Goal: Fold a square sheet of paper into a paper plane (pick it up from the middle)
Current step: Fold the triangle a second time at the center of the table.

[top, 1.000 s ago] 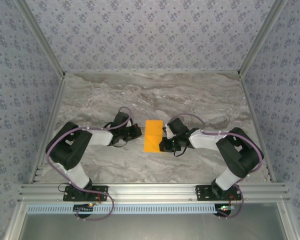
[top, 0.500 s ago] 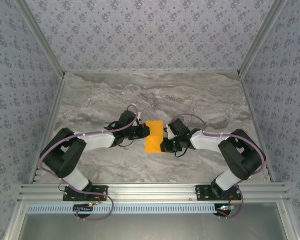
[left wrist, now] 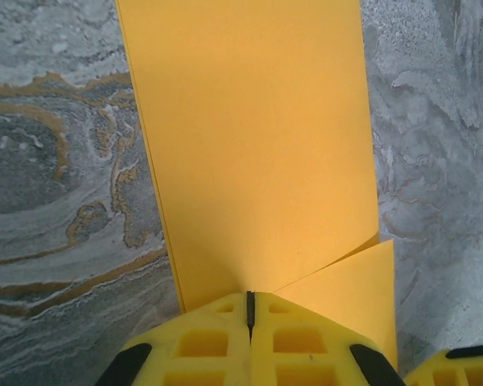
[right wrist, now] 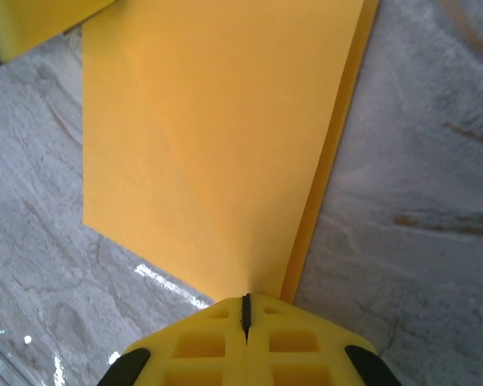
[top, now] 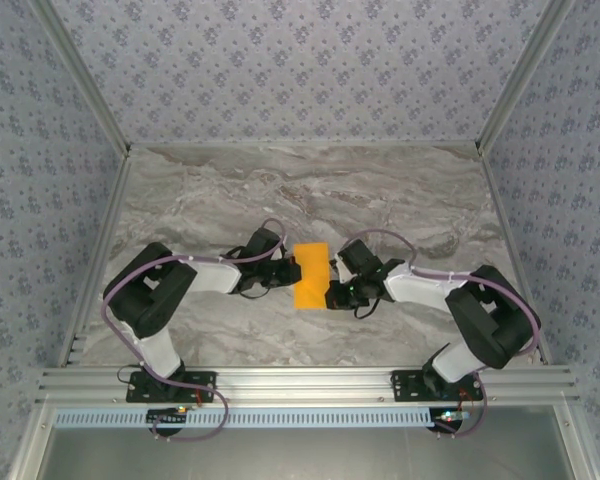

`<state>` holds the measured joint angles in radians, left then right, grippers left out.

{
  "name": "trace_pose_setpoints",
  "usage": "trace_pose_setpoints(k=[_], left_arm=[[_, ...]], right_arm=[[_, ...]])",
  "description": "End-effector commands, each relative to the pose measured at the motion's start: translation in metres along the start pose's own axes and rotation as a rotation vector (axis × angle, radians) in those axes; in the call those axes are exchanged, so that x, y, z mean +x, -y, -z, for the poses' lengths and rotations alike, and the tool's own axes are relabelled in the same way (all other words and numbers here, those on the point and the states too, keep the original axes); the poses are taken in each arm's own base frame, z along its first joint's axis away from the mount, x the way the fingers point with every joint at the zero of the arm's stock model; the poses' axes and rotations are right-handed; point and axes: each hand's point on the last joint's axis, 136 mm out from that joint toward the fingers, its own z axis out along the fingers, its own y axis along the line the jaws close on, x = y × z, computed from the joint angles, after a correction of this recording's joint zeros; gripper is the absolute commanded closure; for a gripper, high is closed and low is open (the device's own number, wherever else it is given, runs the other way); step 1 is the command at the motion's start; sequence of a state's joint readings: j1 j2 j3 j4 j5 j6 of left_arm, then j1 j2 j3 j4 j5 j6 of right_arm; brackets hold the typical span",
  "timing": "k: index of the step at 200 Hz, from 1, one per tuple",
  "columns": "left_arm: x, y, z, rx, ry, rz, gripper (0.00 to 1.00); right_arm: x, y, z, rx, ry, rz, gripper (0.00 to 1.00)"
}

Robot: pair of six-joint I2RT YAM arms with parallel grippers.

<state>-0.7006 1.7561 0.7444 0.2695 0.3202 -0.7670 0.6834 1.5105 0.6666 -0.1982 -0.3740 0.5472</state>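
The square sheet of paper [top: 311, 275] is bright orange and lies folded into a narrow strip at the table's middle. My left gripper [top: 291, 268] is shut, its yellow tips [left wrist: 249, 296] down on the paper's [left wrist: 249, 137] left edge. A folded-over corner flap [left wrist: 350, 293] lies beside those tips. My right gripper [top: 331, 291] is shut too, its tips [right wrist: 245, 299] resting on the paper's [right wrist: 217, 137] right edge near the front. A lower layer shows as a thin strip [right wrist: 330, 185] along one side. No paper sits between either pair of jaws.
The grey marbled table [top: 310, 190] spreads on all sides of the paper. Patterned walls [top: 300, 70] close off the back and both sides. An aluminium rail [top: 310, 380] runs along the near edge by the arm bases.
My left gripper has swung right from beside the paper onto its left edge. The right gripper has shifted slightly, and the paper has moved a little to the right.
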Motion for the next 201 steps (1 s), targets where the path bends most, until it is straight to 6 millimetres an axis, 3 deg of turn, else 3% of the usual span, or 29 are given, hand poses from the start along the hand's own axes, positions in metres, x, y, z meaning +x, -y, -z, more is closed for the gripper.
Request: trace_pose_setpoints(k=[1, 21, 52, 114, 141, 201], left_arm=[[0.007, -0.019, -0.003, -0.07, -0.012, -0.002, 1.0], [0.01, -0.022, -0.003, -0.081, -0.023, -0.005, 1.0], [0.012, -0.024, -0.003, -0.093, -0.031, -0.008, 1.0], [0.015, -0.03, -0.003, -0.117, -0.038, 0.006, 1.0], [0.018, -0.039, -0.003, -0.157, -0.045, 0.025, 1.0], [0.038, -0.083, -0.001, -0.316, -0.069, 0.107, 1.0]], right_arm=[[-0.016, -0.022, 0.01, -0.025, 0.044, 0.065, 1.0], [-0.038, -0.035, 0.007, -0.05, 0.099, 0.071, 1.0], [-0.056, -0.038, -0.007, -0.052, 0.125, 0.05, 1.0], [-0.062, -0.031, -0.028, -0.038, 0.098, 0.03, 1.0], [-0.049, -0.015, -0.033, -0.002, 0.059, 0.015, 1.0], [0.014, 0.024, -0.021, 0.043, -0.051, -0.017, 1.0]])
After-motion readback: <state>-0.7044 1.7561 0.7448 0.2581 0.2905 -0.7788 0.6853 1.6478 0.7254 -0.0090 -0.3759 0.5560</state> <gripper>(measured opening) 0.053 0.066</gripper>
